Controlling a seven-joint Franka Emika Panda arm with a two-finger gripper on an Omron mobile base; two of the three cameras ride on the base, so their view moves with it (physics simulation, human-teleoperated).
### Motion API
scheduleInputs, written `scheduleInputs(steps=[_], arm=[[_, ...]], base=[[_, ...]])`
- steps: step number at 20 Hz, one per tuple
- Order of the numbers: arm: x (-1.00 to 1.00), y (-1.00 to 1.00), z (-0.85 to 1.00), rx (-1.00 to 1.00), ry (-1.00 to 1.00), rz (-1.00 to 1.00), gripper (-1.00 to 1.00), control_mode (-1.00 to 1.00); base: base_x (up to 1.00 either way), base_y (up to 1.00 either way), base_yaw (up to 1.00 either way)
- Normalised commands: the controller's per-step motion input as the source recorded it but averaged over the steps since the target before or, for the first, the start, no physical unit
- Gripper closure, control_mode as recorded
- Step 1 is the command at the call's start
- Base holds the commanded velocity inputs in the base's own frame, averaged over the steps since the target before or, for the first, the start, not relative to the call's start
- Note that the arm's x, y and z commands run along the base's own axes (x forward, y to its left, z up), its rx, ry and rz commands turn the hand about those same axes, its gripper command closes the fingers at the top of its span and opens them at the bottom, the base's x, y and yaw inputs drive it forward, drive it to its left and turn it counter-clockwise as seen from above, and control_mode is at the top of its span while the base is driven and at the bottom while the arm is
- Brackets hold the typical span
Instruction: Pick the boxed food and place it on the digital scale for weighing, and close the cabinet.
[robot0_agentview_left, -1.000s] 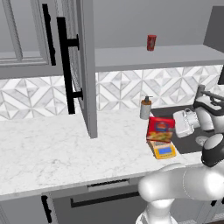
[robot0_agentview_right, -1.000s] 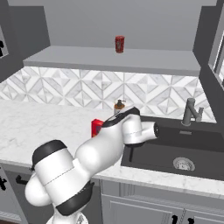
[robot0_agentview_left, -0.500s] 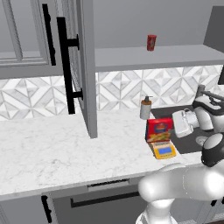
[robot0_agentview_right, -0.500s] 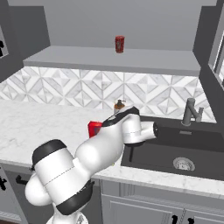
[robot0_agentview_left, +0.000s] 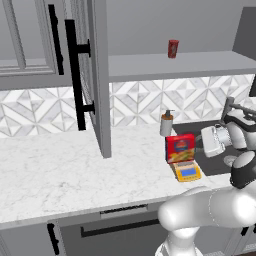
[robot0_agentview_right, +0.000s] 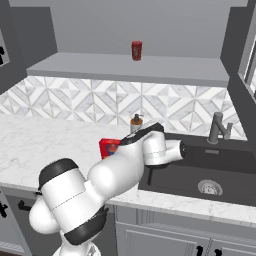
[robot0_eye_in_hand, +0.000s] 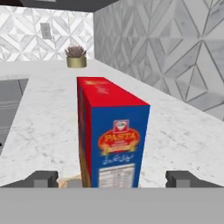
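In the left base view the box (robot0_agentview_left: 180, 148) stands upright at the centre right of the frame, on the rear part of the scale (robot0_agentview_left: 187, 172); the blue display of the scale shows in front of it; the gripper (robot0_agentview_left: 198, 143) is just to the right of the box. In the hand view the box (robot0_eye_in_hand: 111, 138) rises in the middle of the frame, its blue narrow side toward the camera; the two fingertips (robot0_eye_in_hand: 43, 178) sit far apart at the lower left and lower right, wide of the box and not touching it, so the gripper (robot0_eye_in_hand: 113, 179) is open and holds nothing. The cabinet (robot0_agentview_left: 96, 75) door stands open at the upper left of the left base view; a red can (robot0_agentview_left: 173, 49) is on the shelf at the top; a soap bottle (robot0_agentview_left: 166, 123) stands behind the box.
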Motion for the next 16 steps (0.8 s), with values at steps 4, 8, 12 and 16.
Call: scheduleInputs(steps=[4, 8, 12, 16], arm=[[0.00, -0.44, 0.00, 0.00, 0.00, 0.00, -1.00, -1.00], [0.00, -0.29, 0.00, 0.00, 0.00, 0.00, -1.00, -1.00], [-0.05, -0.09, -0.02, 0.00, -0.01, 0.03, -1.00, -1.00], [-0.06, -0.20, 0.00, 0.03, -0.02, 0.00, -1.00, -1.00]], base=[[0.00, 0.00, 0.00], [0.00, 0.00, 0.00], [0.00, 0.00, 0.00], [0.00, 0.00, 0.00]])
